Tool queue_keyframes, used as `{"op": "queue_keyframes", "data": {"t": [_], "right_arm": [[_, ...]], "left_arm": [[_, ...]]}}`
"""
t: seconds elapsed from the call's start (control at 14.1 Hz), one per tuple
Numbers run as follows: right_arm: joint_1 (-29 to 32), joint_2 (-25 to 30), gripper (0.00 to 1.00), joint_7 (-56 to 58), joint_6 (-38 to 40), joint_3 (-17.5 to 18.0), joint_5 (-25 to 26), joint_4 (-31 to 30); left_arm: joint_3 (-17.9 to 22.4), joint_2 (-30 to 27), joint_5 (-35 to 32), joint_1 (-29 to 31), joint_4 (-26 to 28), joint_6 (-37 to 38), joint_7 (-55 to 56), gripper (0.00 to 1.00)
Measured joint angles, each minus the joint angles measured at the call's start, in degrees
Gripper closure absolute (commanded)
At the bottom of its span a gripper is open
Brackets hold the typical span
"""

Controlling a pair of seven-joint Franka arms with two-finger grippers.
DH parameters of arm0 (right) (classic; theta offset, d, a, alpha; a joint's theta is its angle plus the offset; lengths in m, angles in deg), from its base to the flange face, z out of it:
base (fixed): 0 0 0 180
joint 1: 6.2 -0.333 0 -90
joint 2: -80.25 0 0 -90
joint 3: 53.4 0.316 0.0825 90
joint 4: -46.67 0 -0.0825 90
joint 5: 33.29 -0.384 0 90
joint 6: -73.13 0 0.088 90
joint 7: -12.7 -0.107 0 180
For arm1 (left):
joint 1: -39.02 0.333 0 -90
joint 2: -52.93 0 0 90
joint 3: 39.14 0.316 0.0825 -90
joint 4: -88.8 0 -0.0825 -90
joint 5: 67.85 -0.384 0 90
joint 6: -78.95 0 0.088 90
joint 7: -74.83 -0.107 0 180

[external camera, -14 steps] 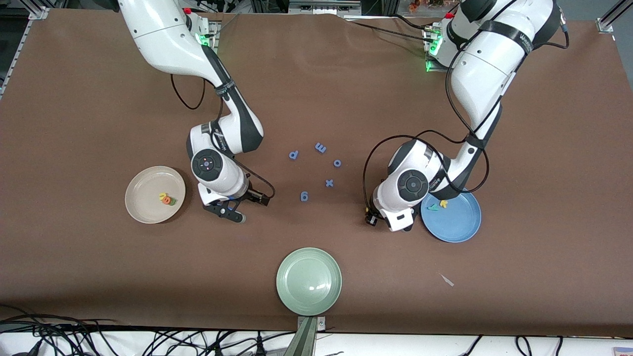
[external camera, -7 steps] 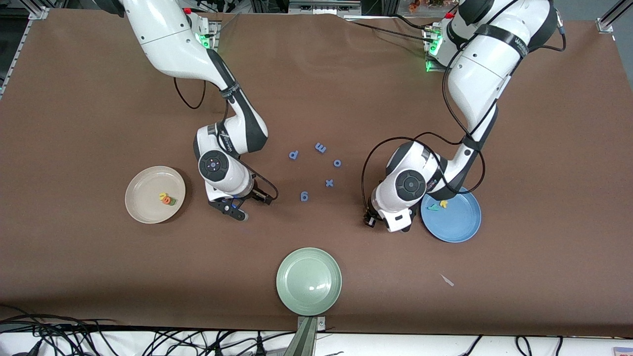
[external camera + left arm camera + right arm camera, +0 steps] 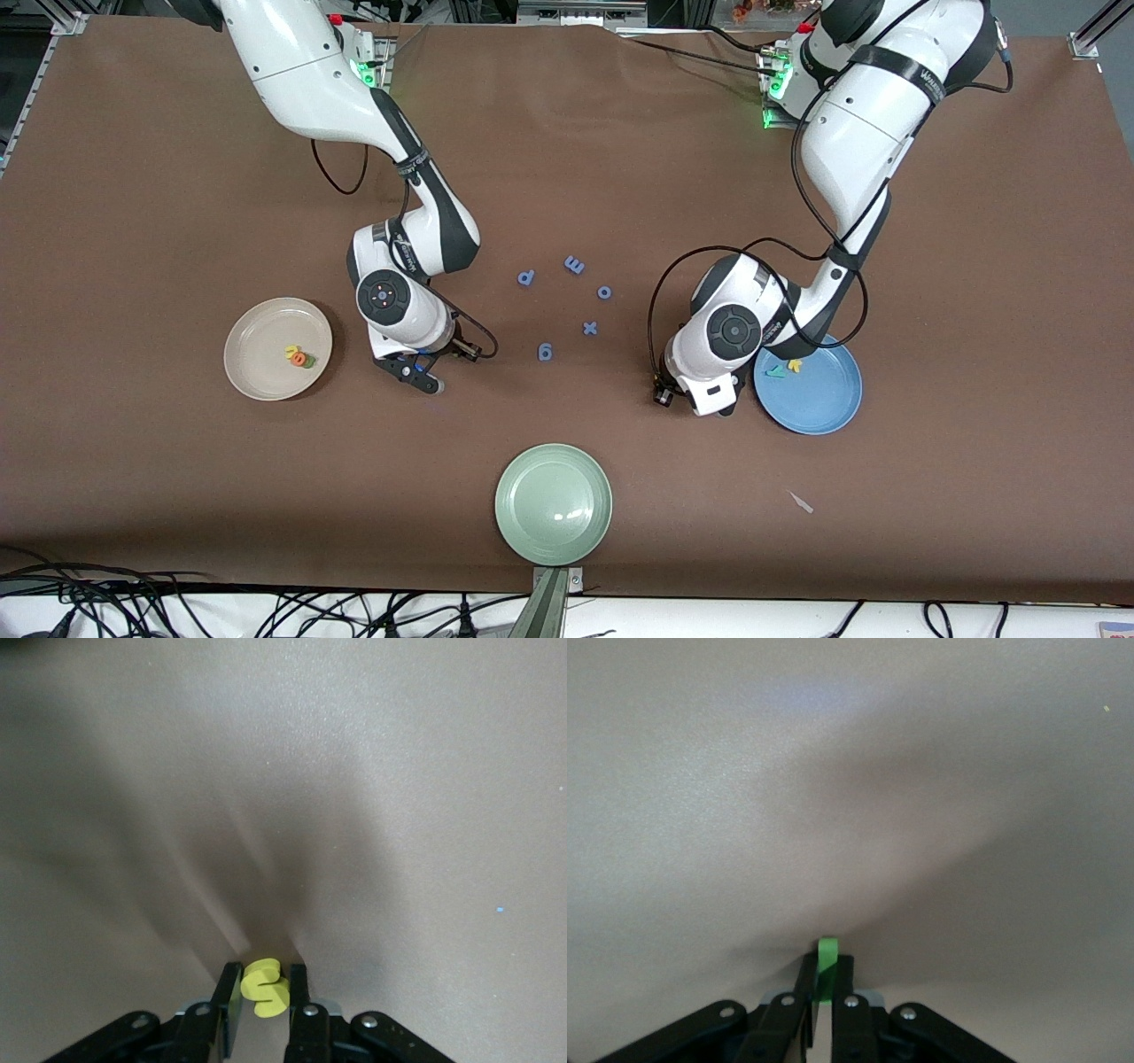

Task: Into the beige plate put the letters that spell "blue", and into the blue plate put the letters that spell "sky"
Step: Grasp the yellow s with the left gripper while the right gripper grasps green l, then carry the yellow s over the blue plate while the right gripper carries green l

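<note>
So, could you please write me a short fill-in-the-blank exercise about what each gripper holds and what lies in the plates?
The left gripper is shut on a yellow letter ____.
The right gripper pinches a straight foam letter coloured ____.
The orange letter lies in the ____ plate.
The pale green plate holds ____ letters.

Missing words: s; green; beige; no

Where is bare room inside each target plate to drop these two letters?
Beige plate: bare except the orange and green letters near its rim toward the right hand. Blue plate: bare across the part nearer the camera; teal y and yellow k crowd the rim by the left hand.
</note>
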Motion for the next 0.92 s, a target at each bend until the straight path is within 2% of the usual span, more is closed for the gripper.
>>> {"op": "queue_keyframes", "data": {"t": [0.14,0.36,0.64,0.92], "right_arm": [[0.1,0.2,1.0,0.5,0.0,-0.1,0.1,0.3],[0.2,1.0,1.0,7.5,3.1,-1.8,0.2,0.8],[0.8,5.1,1.0,25.9,15.5,-9.1,0.2,1.1],[1.2,7.2,1.0,42.0,24.2,-17.2,0.2,1.0]], "left_arm": [[0.3,-0.3,0.0,0.1,-0.2,0.7,0.1,0.99],[0.5,-3.1,-1.2,0.5,-1.1,7.8,-1.1,0.99],[0.6,-9.6,-1.5,4.2,-1.3,21.0,-11.2,0.99],[0.7,-11.1,-1.5,11.2,-0.1,23.3,-27.7,0.99]]}}
